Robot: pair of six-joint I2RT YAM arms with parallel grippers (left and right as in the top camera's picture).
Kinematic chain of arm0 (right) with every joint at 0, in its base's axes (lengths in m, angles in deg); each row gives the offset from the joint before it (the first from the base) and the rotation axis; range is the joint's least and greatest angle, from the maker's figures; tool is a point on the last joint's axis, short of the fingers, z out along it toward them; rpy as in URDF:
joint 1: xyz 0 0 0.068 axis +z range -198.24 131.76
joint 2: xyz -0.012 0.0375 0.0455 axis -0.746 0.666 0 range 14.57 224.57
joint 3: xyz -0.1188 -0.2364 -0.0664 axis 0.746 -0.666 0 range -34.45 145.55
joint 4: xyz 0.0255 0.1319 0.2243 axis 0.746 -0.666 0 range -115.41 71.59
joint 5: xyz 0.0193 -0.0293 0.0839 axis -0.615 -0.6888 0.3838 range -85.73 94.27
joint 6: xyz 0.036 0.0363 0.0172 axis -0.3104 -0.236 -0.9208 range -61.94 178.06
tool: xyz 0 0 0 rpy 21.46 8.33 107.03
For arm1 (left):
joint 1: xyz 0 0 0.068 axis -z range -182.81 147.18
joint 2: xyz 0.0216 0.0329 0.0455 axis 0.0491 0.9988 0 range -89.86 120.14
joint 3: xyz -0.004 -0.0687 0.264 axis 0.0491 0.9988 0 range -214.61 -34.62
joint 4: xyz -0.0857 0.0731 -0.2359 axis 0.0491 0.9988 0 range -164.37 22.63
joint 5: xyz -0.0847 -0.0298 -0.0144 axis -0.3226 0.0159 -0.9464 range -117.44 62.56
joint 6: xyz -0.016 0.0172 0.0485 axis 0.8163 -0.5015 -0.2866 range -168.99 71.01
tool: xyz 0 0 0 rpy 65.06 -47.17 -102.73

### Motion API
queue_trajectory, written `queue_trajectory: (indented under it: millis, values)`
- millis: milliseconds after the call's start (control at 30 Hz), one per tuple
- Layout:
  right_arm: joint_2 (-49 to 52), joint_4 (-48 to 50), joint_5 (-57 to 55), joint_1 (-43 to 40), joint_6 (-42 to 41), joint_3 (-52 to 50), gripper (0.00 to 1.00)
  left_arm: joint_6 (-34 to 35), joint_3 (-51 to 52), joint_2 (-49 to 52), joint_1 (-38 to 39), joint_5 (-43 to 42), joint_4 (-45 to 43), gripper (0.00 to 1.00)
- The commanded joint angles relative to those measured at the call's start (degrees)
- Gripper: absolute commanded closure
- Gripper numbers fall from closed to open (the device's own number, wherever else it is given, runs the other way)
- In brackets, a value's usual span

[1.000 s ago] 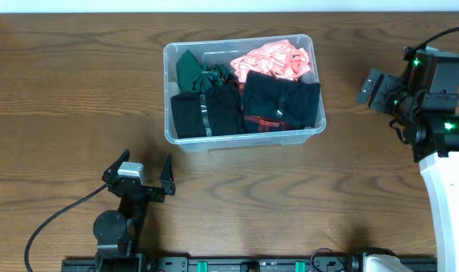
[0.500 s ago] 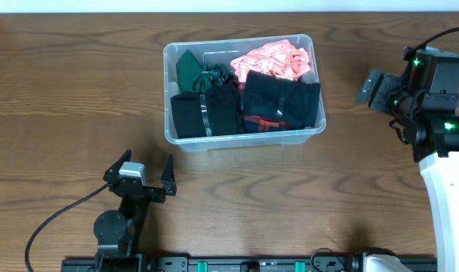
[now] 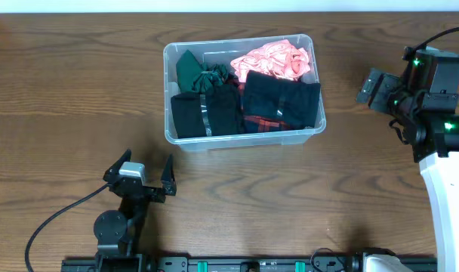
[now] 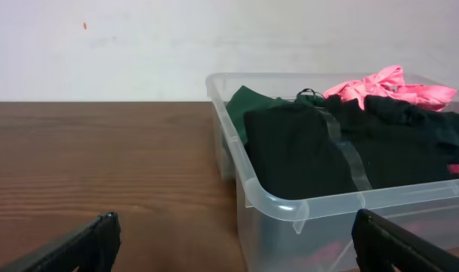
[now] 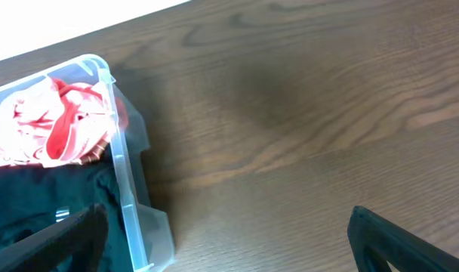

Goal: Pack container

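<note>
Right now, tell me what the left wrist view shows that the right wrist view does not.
Only the left wrist view shows the dark green cloth tucked in the left end of the clear plastic rectangular container. Only the right wrist view shows the stretch of brown wooden table beside the container's pink end. Both show the container, the crumpled pink fabric and the black clothing packed in it. Each also shows its own fingers spread wide: left gripper, right gripper.
</note>
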Motion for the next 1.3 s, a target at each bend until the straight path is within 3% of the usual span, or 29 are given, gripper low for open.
queue_trajectory:
  millis: [0,300,600,967,1267]
  values:
    - [-5.31,0.13,-0.72,-0.02,-0.79,-1.18,0.01,0.24,0.98,-0.35,0.17,-0.09,2.05,0.02]
    - [-28.94,4.17,-1.68,0.15,-0.11,-16.96,0.01,0.24,0.98,-0.35,0.17,-0.09,2.05,0.02]
    - [-49.22,24.83,11.54,0.11,7.23,-42.40,0.01,0.24,0.98,-0.35,0.17,-0.09,2.05,0.02]
    - [-65.22,49.31,11.02,0.17,7.26,-65.57,0.01,0.24,0.98,-0.35,0.17,-0.09,2.08,0.02]
    - [-70.34,51.15,7.58,0.20,7.21,-73.07,0.01,0.24,0.98,-0.35,0.17,-0.09,2.05,0.02]
